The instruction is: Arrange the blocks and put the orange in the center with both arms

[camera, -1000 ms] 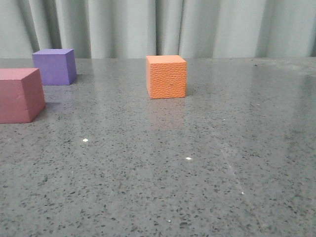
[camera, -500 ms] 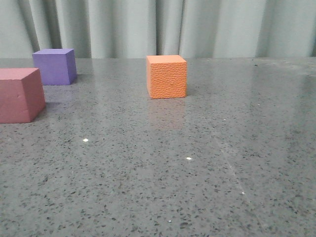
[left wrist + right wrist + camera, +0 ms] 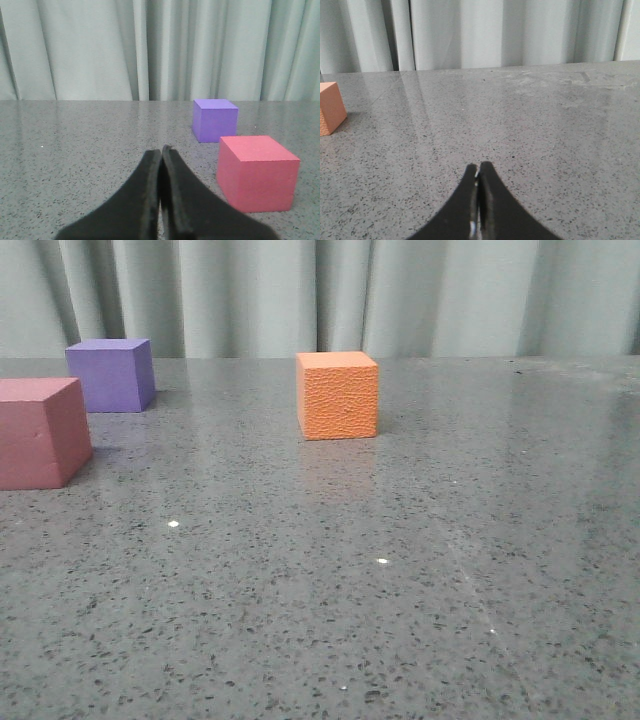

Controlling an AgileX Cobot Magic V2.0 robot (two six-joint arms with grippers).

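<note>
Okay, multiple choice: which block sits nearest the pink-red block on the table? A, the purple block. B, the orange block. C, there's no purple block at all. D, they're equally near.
A: in the front view the purple block stands just behind the pink-red block at the left, while the orange block stands apart near the middle of the table.

Orange cube (image 3: 337,395) sits mid-table, well apart from purple cube (image 3: 111,374) and pink-red cube (image 3: 38,432).
</note>
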